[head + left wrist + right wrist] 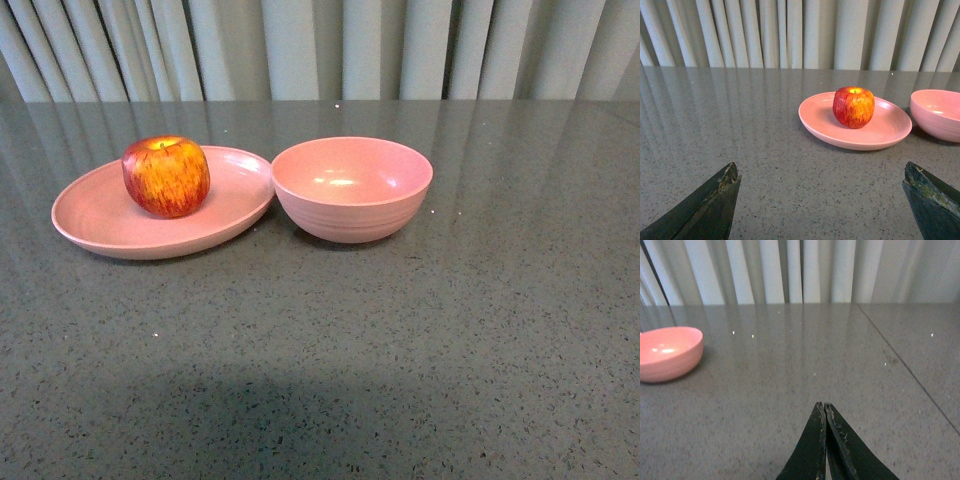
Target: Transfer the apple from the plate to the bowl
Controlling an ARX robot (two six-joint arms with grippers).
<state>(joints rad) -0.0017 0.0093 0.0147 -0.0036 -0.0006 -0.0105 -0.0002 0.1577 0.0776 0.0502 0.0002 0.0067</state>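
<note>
Apple is sitting upright on the far part of the plate in the front view, with its stem dimple facing up. The bowl is standing empty just beside the plate on its right, and their rims are nearly touching. Neither arm is showing here.

In the left wrist view, the left gripper is hanging wide open with nothing between its fingers. It is well apart from the apple, which is lying ahead of it.

In the right wrist view, the right gripper is holding its fingers pressed together on nothing. Only a part of the bowl is appearing.

I am judging that the round, smooth apple may be slipping or rolling away if the fingers are closing off-centre. A low approach may also be pushing the plate against the bowl. The table is looking like dark grey speckled stone, glossy and probably slippery. Pale pleated curtains are hanging behind it.
</note>
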